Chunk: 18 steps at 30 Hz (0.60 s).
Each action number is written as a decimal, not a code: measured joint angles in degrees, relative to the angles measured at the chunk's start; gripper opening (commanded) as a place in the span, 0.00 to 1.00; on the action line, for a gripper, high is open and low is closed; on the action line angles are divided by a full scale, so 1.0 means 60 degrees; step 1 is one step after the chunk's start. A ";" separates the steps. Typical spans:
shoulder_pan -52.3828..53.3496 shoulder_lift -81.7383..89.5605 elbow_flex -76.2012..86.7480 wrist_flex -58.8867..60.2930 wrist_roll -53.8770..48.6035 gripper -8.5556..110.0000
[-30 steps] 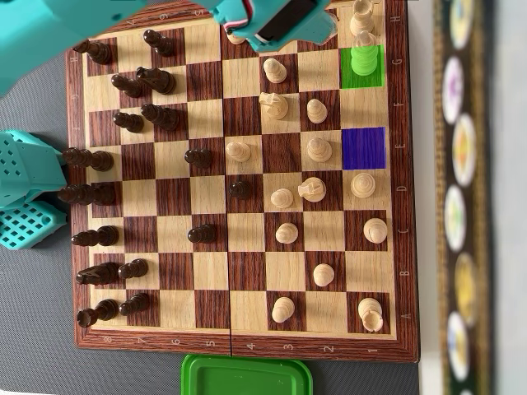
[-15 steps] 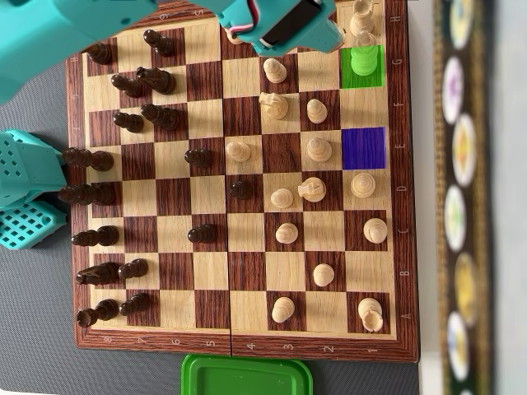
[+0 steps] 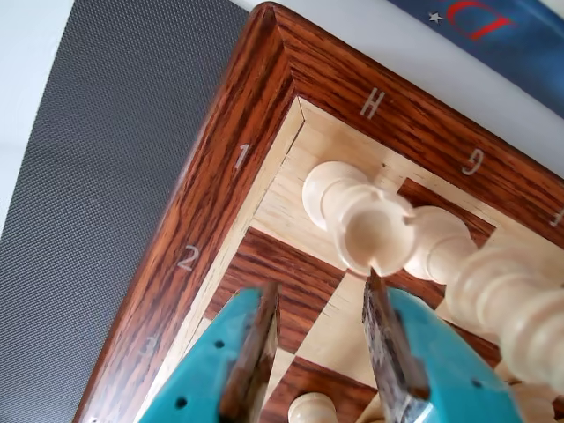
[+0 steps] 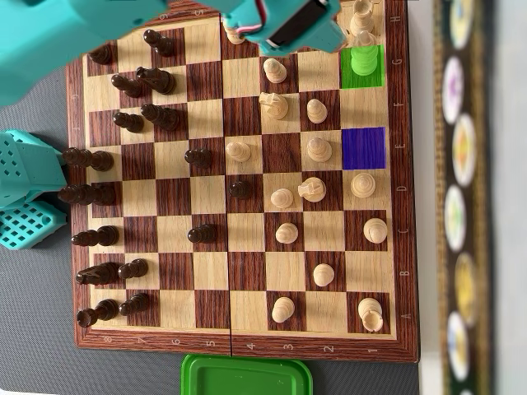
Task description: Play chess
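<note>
The wooden chessboard (image 4: 247, 280) fills the overhead view, with dark pieces (image 4: 156, 80) on its left and pale pieces (image 4: 319, 149) on its right. One square is tinted green (image 4: 362, 67) and holds a pale piece; another, empty, is tinted blue (image 4: 363, 148). My teal arm (image 4: 284, 20) crosses the top edge and hides the fingertips there. In the wrist view my gripper (image 3: 319, 286) is open above the H1 corner, nothing between its fingers. A pale piece (image 3: 370, 225) stands just beyond the right fingertip (image 3: 377, 286), and a taller pale piece (image 3: 515, 304) is beside it.
A green lid (image 4: 247, 377) lies below the board. A separate teal part with holes sits at the board's left edge. A patterned strip (image 4: 461, 197) runs down the right side. Grey matting (image 3: 97, 176) lies off the board corner. A small pale pawn (image 3: 310, 409) stands under the jaws.
The arm's head has shifted a little toward the top edge and right corner of the overhead view. No piece on the board has moved.
</note>
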 measured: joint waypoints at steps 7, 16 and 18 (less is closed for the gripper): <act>0.0059 -0.0176 -0.0293 0.0000 0.0000 0.20; 0.0103 -0.0454 -0.0762 0.0000 0.0000 0.20; 0.0103 -0.0542 -0.0820 0.0000 0.0000 0.20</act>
